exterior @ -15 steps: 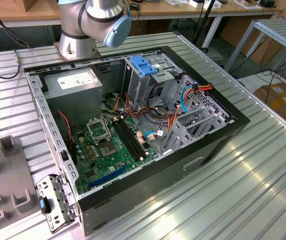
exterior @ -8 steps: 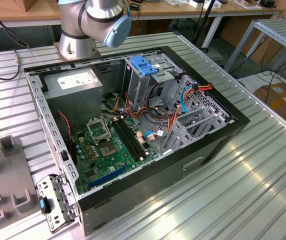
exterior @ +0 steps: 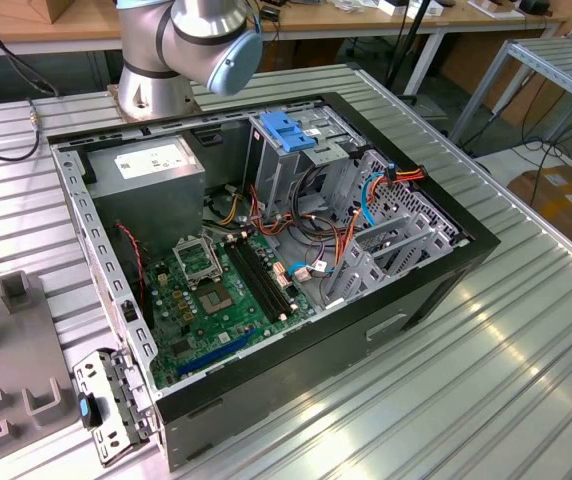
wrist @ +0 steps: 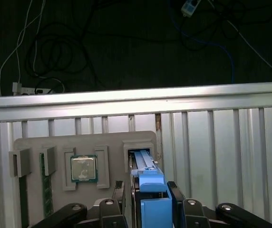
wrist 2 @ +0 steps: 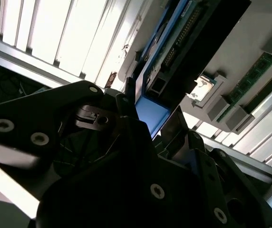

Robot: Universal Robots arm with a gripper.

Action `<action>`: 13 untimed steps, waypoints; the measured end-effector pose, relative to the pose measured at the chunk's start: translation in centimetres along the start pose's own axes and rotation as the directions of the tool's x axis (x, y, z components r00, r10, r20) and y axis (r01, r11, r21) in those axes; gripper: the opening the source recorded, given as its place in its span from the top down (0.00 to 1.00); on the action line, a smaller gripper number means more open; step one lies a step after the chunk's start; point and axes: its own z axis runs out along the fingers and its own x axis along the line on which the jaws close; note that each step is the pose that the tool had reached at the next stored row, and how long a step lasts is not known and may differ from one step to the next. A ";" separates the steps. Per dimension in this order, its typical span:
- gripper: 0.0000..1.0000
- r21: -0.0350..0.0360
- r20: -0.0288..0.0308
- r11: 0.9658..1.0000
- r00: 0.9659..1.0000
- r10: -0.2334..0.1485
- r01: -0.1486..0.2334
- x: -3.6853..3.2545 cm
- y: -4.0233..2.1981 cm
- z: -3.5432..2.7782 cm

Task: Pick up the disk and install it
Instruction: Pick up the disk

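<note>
Straddling the disk (wrist: 151, 183) by its blue tab with the gripper (wrist: 146, 190) part open; standing upright in grey holder tray (wrist: 55, 142) slot, at the exterior view's left of computer case (exterior: 266, 385). Not yet grasped, not yet lifted out; install outstanding.

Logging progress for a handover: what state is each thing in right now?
disk: upright in a tray slot, not installed.
gripper: part open around the disk's blue end tab.
computer case: side open, lying flat.
processor: seated in a tray pocket.
</note>
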 end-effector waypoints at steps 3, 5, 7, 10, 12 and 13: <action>0.52 0.000 0.000 1.000 1.000 0.000 0.000 0.00 0.00 0.22; 0.52 0.000 0.000 1.000 1.000 0.000 0.000 0.00 0.00 0.30; 0.52 0.000 0.000 1.000 1.000 0.000 0.000 0.00 0.00 0.33; 0.52 0.000 0.000 1.000 1.000 0.000 0.000 0.00 0.00 0.34; 0.52 0.002 0.000 1.000 1.000 -0.005 0.005 0.00 -0.01 0.38; 0.52 0.004 0.000 1.000 1.000 -0.008 0.008 0.00 0.00 0.40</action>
